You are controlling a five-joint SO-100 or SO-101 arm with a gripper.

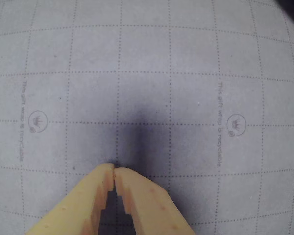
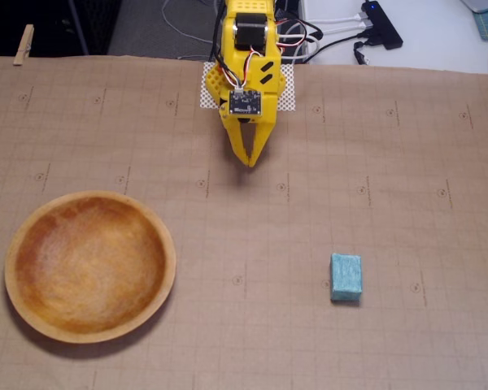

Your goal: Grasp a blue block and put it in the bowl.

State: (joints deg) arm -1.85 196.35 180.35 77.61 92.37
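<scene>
In the fixed view the teal-blue block lies flat on the brown paper at the lower right. The wooden bowl sits at the lower left, with nothing inside. My yellow gripper hangs near the top centre, well away from both, fingertips touching and holding nothing. The wrist view shows the gripper shut, its tips meeting above bare gridded paper; neither block nor bowl appears there.
Gridded wrapping paper covers the table, pinned by clothespegs at the top corners. A white mesh pad lies under the arm base. Cables and a black hub lie beyond the paper's top edge.
</scene>
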